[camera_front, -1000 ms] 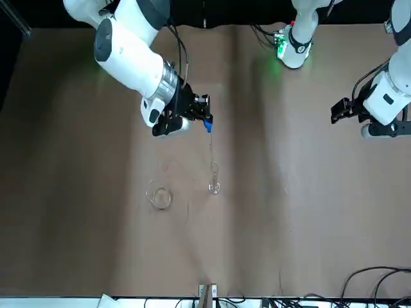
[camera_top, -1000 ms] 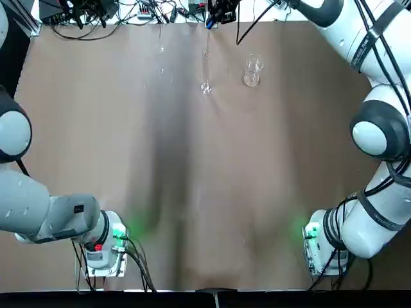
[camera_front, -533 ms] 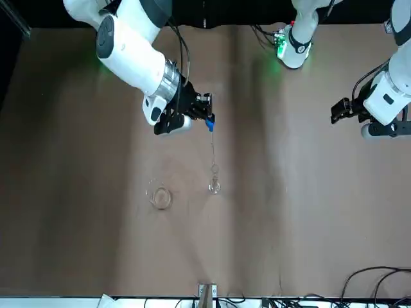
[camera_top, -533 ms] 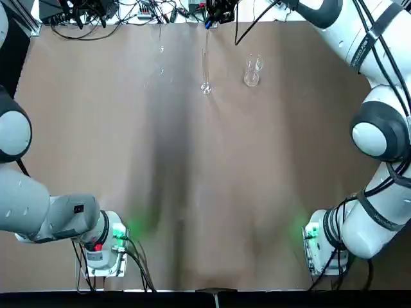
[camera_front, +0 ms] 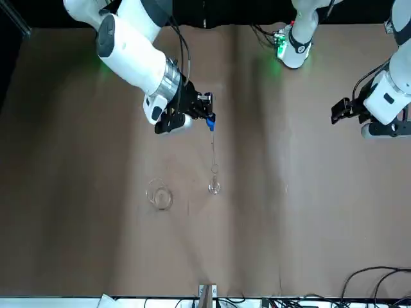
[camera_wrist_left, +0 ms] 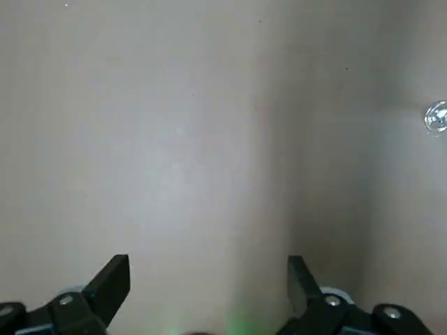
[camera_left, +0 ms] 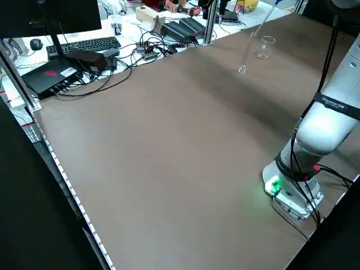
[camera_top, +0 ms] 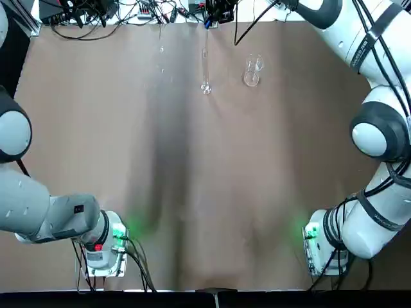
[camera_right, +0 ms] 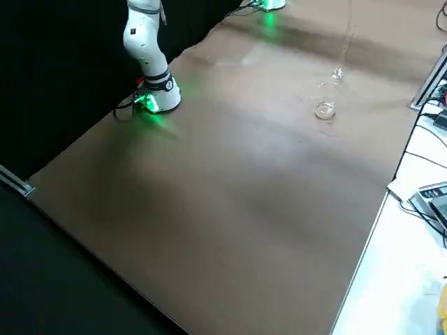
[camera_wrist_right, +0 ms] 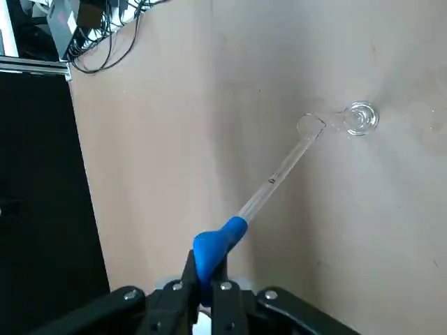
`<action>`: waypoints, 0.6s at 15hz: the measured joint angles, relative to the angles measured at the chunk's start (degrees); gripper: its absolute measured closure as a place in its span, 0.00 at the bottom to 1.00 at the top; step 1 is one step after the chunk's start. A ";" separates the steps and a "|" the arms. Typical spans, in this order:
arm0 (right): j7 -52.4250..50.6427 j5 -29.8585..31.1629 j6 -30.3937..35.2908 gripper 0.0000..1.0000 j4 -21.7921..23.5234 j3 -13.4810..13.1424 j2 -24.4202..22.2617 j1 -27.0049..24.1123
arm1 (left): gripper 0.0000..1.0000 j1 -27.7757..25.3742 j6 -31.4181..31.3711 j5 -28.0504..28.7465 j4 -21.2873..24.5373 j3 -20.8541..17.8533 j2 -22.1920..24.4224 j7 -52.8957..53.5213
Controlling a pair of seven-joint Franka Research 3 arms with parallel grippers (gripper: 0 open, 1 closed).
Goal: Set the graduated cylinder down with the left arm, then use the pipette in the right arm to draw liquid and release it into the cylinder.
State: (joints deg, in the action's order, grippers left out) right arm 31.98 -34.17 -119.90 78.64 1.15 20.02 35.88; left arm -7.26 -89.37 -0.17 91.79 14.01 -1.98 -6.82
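Your right gripper (camera_wrist_right: 203, 280) has its black fingers pinched on the bright blue bulb of the thin clear pipette (camera_wrist_right: 269, 183), whose tip hangs at the mouth of the tall, thin clear glass graduated cylinder (camera_front: 214, 179). That cylinder stands upright on the brown table (camera_top: 192, 192), near its far edge, with the short, wider clear glass beaker (camera_front: 160, 196) well apart to the robot's right. Your left gripper (camera_wrist_left: 208, 289) hovers over bare table at the robot's left side, fingers spread wide and holding nothing.
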 joint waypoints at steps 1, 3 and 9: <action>0.00 0.00 -0.05 0.91 0.00 0.00 0.00 0.00 | 0.00 0.00 -0.01 0.00 -0.01 0.00 0.00 0.00; 0.00 0.00 -0.25 0.91 0.00 0.00 0.00 0.01 | 0.00 0.00 -0.02 0.00 -0.01 0.00 0.00 0.01; 0.01 -0.06 -0.37 0.91 -0.01 0.01 0.00 0.07 | 0.00 0.00 -0.02 0.00 -0.05 0.00 0.00 0.01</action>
State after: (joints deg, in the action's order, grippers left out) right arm 31.99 -34.24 -120.27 78.63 1.16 20.02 35.95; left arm -7.26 -89.39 -0.17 91.74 14.01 -1.98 -6.81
